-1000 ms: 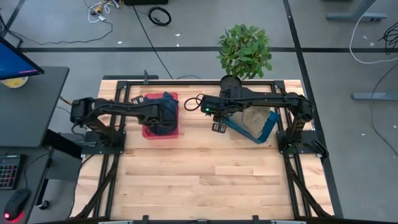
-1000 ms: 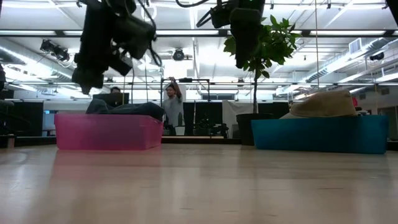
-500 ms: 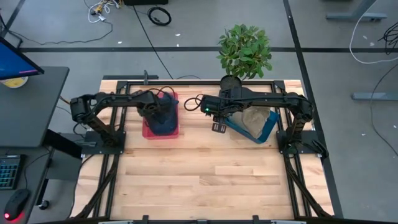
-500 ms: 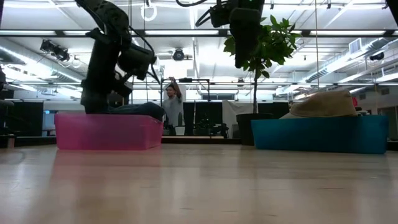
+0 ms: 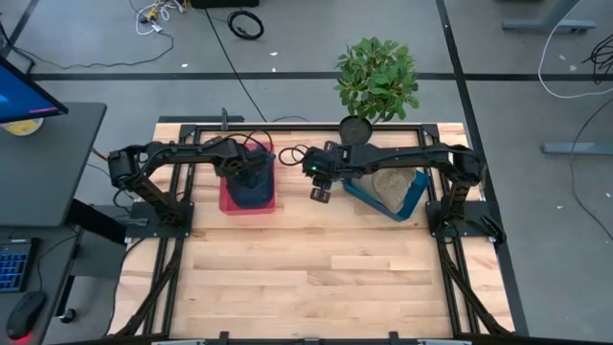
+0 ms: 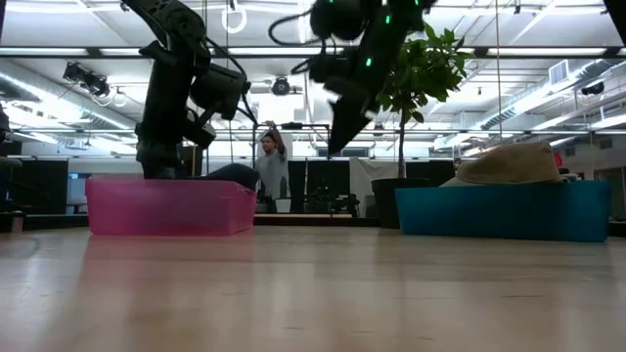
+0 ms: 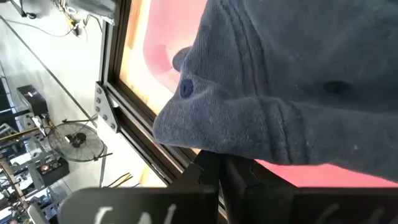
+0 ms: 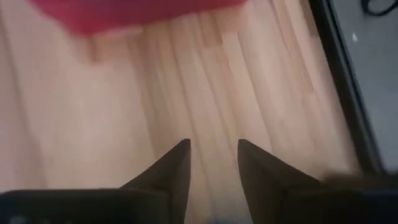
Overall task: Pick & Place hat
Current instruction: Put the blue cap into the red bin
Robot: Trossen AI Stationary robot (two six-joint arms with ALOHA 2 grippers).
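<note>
A dark blue cap (image 5: pixel 251 172) lies in the pink bin (image 5: pixel 226 202) at the far left of the table; the low view shows its crown (image 6: pixel 210 172) above the bin's wall (image 6: pixel 166 207). My left gripper (image 5: pixel 238 169) is down in that bin at the cap, fingers together (image 7: pixel 221 171). A tan brimmed hat (image 5: pixel 388 182) rests in the blue bin (image 5: pixel 412 199) on the right, its crown (image 6: pixel 514 161) above the rim. My right gripper (image 5: pixel 320 192) hangs open in the air between the two bins, over bare wood (image 8: pixel 211 155). My left gripper comes at the cap from above, pointing down into the pink bin. Its shut fingers (image 7: pixel 205 168) meet the cap's lower edge (image 7: pixel 205 146). The cloth covers the fingertips, so the hold itself is hidden. The cap lies in the bin.
A potted plant (image 5: pixel 376 77) stands just beyond the far edge, behind the blue bin. Black frame rails (image 5: pixel 287 127) run round the table. The near half of the wooden table (image 5: pixel 316 278) is bare. A person (image 6: pixel 270 161) stands far off in the room.
My left gripper has come down from above the pink bin into it, onto the blue cap, and has since stayed there. My right gripper has swung toward the table's left, away from the blue bin, and tipped to a slant. Cap and tan hat lie as before.
</note>
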